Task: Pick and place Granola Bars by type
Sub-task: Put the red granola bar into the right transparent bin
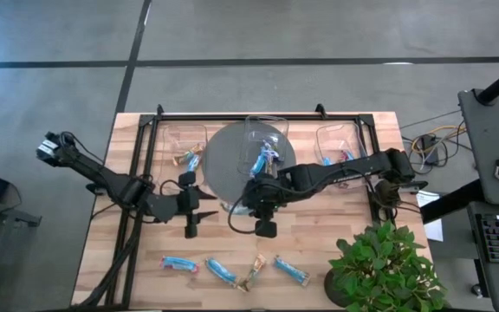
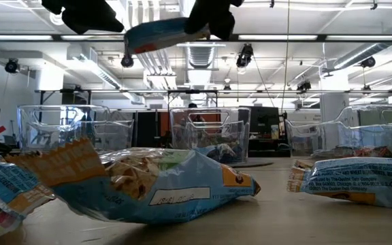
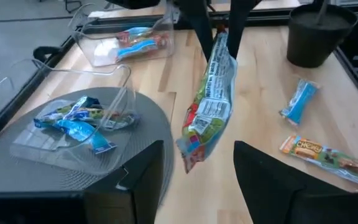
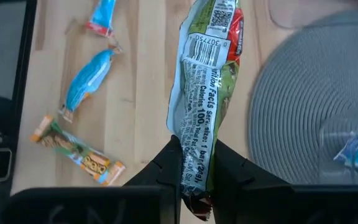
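Pale wood runs bare along the table's (image 1: 232,243) near edge, where four bars lie in a row: a blue bar (image 1: 178,264) at the left, a second blue bar (image 1: 220,271), a tan bar (image 1: 254,274) just beside it, and a third blue bar (image 1: 291,271) beside the potted plant (image 1: 386,269). Open board separates this row from the two grippers above it.

The right gripper (image 4: 194,163) hangs over the table's middle, just at the near rim of the grey round mat (image 1: 248,165), its arm reaching in from the right side. Its fingers are clamped on one end of a lifted bar (image 4: 205,87), which hangs clear of the wood. The left gripper (image 3: 197,168) hovers close beside it on the left, fingers spread apart and holding nothing, aimed at the hanging bar.

Farther back, the middle bin (image 1: 265,143) sits on the mat with blue bars inside. The left bin (image 1: 184,143) and the right bin (image 1: 338,143) stand at the far edge, each with a few bars.
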`<action>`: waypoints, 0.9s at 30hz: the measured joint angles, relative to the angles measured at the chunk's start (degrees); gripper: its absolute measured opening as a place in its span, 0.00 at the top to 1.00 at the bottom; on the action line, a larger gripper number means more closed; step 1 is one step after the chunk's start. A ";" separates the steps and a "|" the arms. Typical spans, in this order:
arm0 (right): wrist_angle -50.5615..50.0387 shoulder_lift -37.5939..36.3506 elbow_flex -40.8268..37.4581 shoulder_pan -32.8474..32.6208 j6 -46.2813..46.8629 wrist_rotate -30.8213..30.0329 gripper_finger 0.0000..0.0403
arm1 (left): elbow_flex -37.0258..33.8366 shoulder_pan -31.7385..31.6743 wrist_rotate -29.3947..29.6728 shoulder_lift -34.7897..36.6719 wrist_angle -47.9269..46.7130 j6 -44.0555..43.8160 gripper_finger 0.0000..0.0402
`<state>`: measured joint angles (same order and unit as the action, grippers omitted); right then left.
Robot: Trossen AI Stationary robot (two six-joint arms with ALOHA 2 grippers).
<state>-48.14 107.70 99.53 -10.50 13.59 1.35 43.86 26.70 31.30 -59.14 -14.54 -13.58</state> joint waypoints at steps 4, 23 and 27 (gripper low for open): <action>0.04 0.00 0.00 -0.42 -2.74 0.03 0.90 | 0.00 -1.11 -5.39 -0.90 0.59 -0.05 0.56; 0.35 -0.02 0.00 -0.53 -5.79 0.15 0.90 | -0.04 -5.87 -15.07 -8.86 12.88 1.28 0.56; 0.35 -0.07 0.00 -0.53 -5.25 0.16 0.90 | -0.04 -6.04 -15.58 -9.70 14.82 1.24 0.56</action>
<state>-47.79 107.63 99.53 -11.03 8.34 1.52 43.81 20.67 15.72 -68.84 0.27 -12.34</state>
